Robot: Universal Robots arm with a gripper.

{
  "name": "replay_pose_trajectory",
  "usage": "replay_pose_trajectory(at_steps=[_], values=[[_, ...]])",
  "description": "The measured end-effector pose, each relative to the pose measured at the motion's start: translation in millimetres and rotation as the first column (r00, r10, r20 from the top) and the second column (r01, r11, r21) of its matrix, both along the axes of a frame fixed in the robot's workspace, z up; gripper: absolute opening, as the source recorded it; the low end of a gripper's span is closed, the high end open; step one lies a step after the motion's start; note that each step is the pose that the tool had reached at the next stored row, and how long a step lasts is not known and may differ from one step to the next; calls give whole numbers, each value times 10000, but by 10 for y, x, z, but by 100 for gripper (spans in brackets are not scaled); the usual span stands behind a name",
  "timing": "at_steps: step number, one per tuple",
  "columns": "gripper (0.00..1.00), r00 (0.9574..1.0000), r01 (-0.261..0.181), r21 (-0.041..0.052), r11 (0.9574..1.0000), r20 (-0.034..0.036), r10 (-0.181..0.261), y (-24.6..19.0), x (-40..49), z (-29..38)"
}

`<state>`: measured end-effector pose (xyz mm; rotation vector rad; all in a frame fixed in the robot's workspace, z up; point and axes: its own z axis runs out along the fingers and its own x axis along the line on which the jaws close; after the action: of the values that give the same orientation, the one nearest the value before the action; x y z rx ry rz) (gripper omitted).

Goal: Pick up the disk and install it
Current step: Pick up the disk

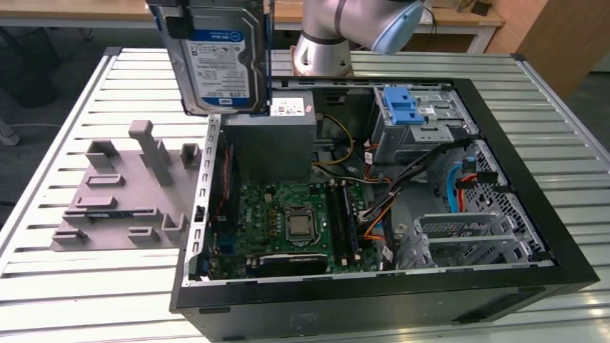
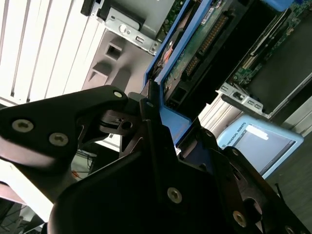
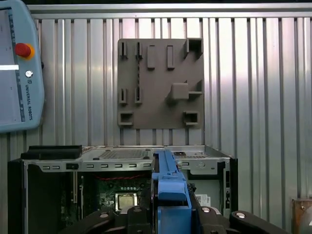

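In the exterior view the disk [image 1: 216,58] hangs high in the air, label side to the camera. It is over the far left corner of the open computer case [image 1: 533,214] and touches nothing below. The case lies on a slatted metal table [image 1: 57,293]. Inside it are a green motherboard [image 1: 296,221], a grey metal box [image 1: 271,143] with a white sticker, and on the far right a grey cage with a blue latch [image 1: 404,107]. On the exterior view's left, beside the case, lies a grey fixture plate [image 1: 119,207]. The robot arm [image 1: 333,28] stands at the far side.

In the second wrist view the black gripper [image 2: 155,114] pinches the blue bracket of the disk [image 2: 192,51]. Its jaws are pressed against the two sides of the bracket edge.

In the first wrist view the blue bracket edge stands upright between the black fingers [image 3: 210,215] and is clamped from both sides. The open case is under it, the fixture plate lies farther on the table, and a teach pendant [image 3: 17,73] is at the side.
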<state>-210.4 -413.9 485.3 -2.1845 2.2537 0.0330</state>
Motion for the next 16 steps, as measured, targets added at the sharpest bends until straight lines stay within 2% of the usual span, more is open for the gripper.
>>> replay_pose_trajectory(at_steps=[3,7,11,16], values=[[37,10000,0,0,10000,10,0,-3,103,-3],[37,10000,0,0,10000,73,0,-22,174,-10],[37,9999,0,0,10000,124,0,-78,198,-24],[37,9999,1,2,10000,137,-1,-159,234,-39]])
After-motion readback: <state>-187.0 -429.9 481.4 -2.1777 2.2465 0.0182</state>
